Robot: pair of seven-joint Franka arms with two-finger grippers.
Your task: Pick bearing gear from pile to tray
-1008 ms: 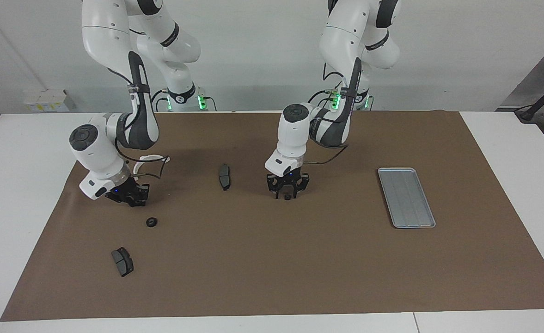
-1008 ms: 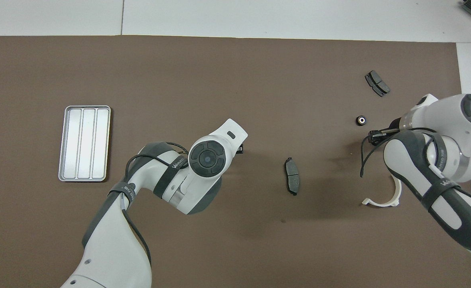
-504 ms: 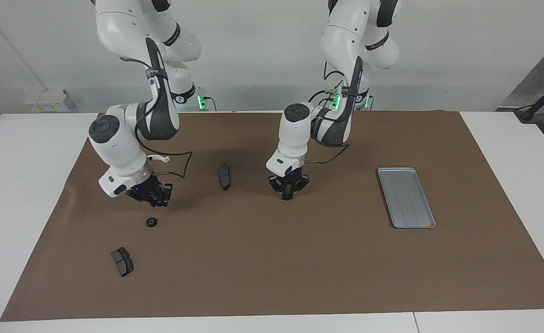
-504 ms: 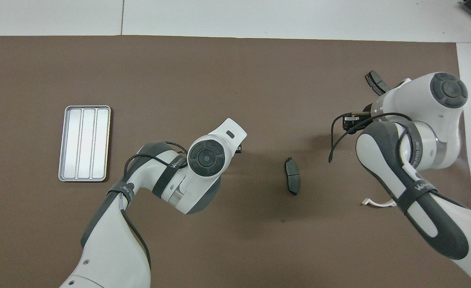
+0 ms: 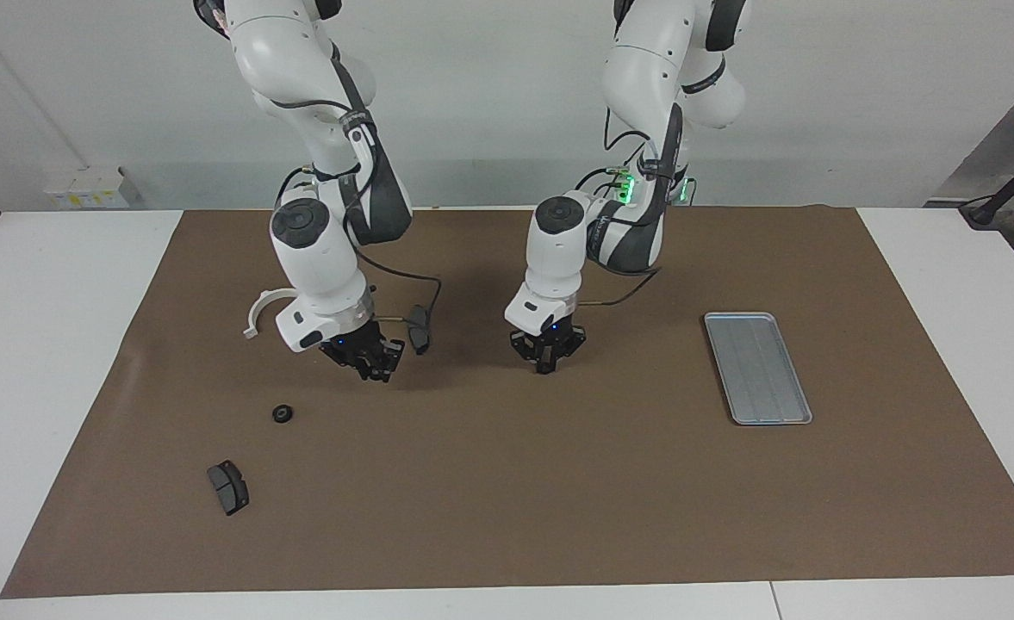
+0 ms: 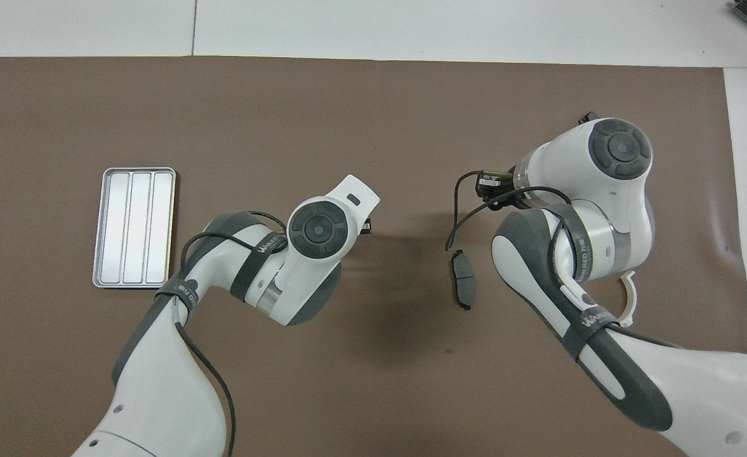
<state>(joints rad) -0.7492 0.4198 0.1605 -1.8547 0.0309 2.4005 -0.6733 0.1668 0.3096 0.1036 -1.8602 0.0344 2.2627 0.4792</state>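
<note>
Facing view first: my left claw (image 5: 546,365) hangs low over the brown mat (image 5: 558,499) at the centre of the frame, pointing straight down with its tips slightly apart. I cannot make out whether anything is caught between them. My right claw (image 5: 370,363) is left of centre, tilted, also low over the mat and just below the brake pad (image 5: 419,329) that lies between the two arms. I cannot tell how that claw is set, and nothing visible hangs from it. One small black gear (image 5: 282,413) sits alone on the mat in the lower left of the frame, apart from both claws. A second brake pad (image 5: 227,486) lies further down and left of it. The white curved bracket (image 5: 258,310) rests at mid-left, beside the right wrist. The silver tray (image 5: 756,368) is at centre right, with only its ridges showing inside. From overhead the tray (image 6: 134,227) is at mid-left, and the right wrist covers the spot where the gear lies. The mat lies on the white desk (image 5: 41,344).
</note>
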